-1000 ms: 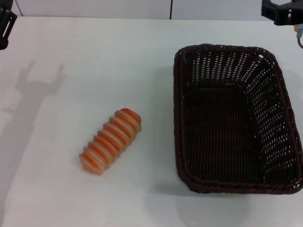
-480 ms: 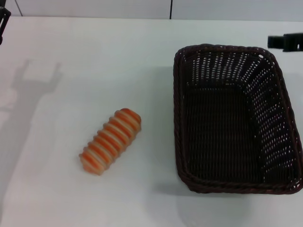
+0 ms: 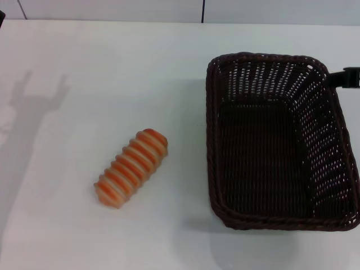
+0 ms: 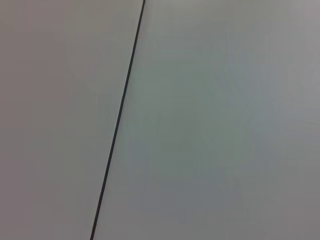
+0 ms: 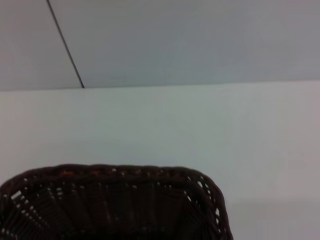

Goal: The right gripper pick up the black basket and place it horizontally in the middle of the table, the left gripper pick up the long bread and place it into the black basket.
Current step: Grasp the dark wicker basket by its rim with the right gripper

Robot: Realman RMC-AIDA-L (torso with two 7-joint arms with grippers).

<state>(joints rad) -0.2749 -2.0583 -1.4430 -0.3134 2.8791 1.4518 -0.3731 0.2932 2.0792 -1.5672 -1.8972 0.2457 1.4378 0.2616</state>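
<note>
**Right claw at the basket's far corner, bread untouched**

The black basket [image 3: 279,140] sits on the right side of the white tabletop [image 3: 112,67], its long axis running away from the robot, its braided rim unbroken and its inside holding nothing. Its near end lies close to the tabletop's front edge in the head view.

The right claw [image 3: 347,77] shows only as a small dark tip at the right border of the head view, just beside the basket's far right corner and about level with the rim. Whether it touches the wicker cannot be told, and too little of it is in view to say whether it is wide or narrow. The right wrist view looks over the basket's far end [image 5: 115,200] toward bare tabletop and a pale wall with a thin dark seam [image 5: 65,44].

The long bread [image 3: 131,167] lies on the tabletop to the left of the basket, well apart from it, angled so that its far end points toward the basket.

The left claw shows only as a dark sliver at the head view's top left edge; a forked shadow [image 3: 35,101] falls on the tabletop's left side. The left wrist view shows just a pale panel crossed by a dark line [image 4: 118,120].
</note>
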